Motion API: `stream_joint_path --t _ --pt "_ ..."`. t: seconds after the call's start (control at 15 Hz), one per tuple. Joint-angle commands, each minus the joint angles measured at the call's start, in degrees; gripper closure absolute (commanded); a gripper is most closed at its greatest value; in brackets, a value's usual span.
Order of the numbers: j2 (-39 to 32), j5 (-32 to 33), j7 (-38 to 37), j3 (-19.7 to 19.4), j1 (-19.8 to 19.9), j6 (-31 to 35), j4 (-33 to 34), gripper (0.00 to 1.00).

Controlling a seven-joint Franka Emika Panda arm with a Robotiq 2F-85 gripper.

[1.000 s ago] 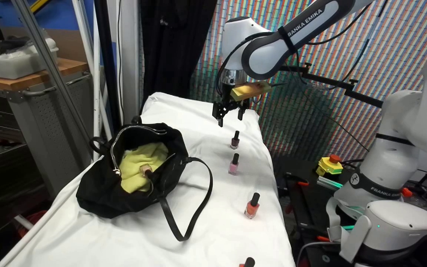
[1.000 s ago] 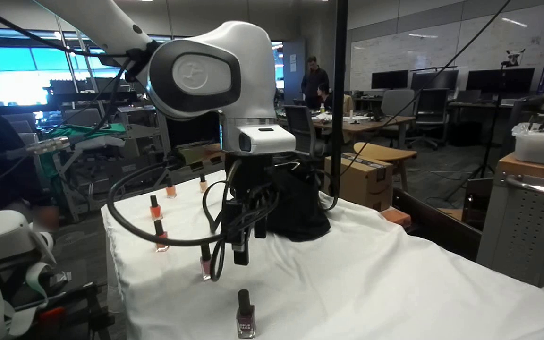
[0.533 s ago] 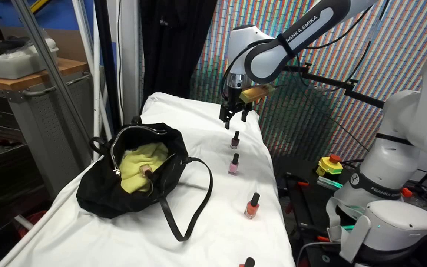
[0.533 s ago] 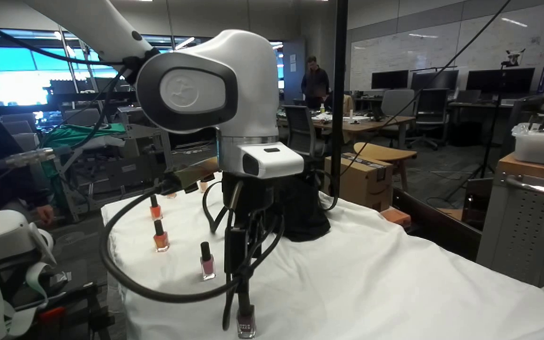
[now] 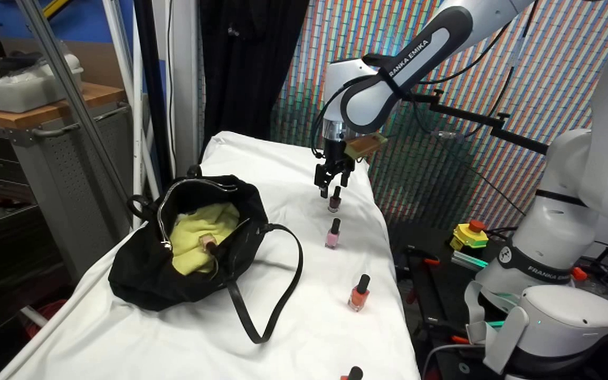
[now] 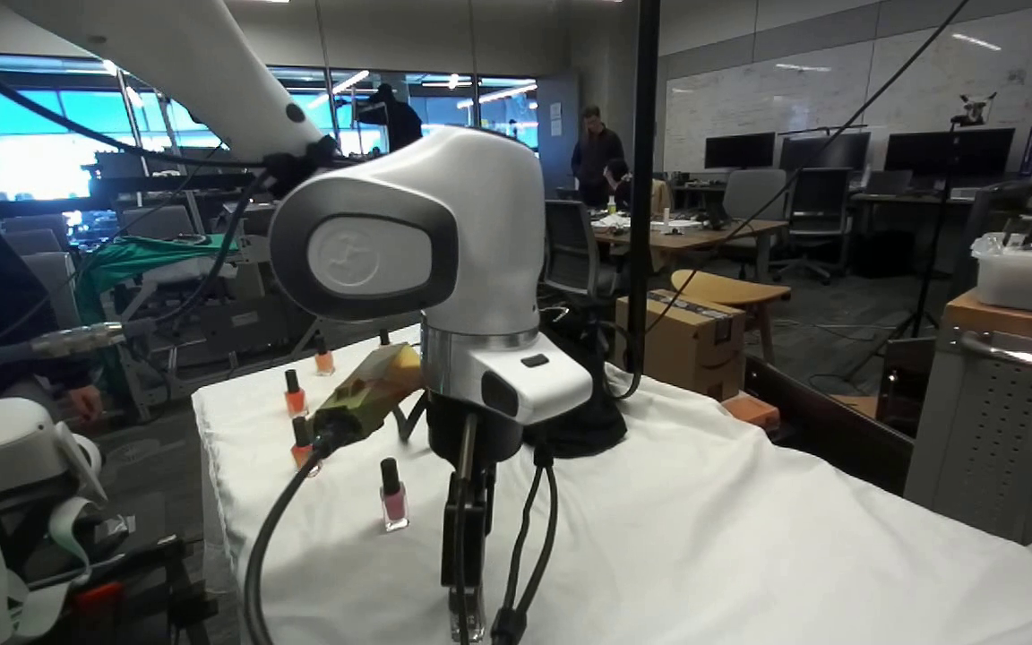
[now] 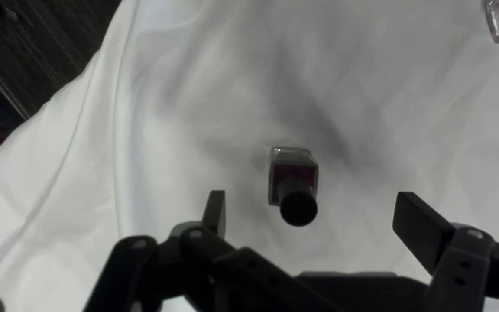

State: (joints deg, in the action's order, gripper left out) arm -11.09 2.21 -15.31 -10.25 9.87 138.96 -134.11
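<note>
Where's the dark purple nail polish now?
In the wrist view, the dark purple nail polish is near centre, between the fingers of the open gripper; in an exterior view, it's right of the black handbag, behind the pink nail polish.

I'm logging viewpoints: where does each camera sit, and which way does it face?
In an exterior view: above an end of the white-covered table, looking along it past the black handbag; the arm reaches in from the picture's right.
In an exterior view: over the opposite end, looking toward an office whiteboard; the arm's wrist looms close.
Wrist view: on the wrist, facing down at the dark purple nail polish bottle; open jaws show.
Both exterior views share the handbag and pink nail polish bottle.
</note>
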Motion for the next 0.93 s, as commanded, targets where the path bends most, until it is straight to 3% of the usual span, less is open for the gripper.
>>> stream_joint_path --t 0.0,0.87 --pt "-3.20 -3.70 5.75 0.21 0.78 2.03 0.94 0.00" --pt "-6.91 -8.89 12.91 0.92 2.52 6.38 0.78 0.00"
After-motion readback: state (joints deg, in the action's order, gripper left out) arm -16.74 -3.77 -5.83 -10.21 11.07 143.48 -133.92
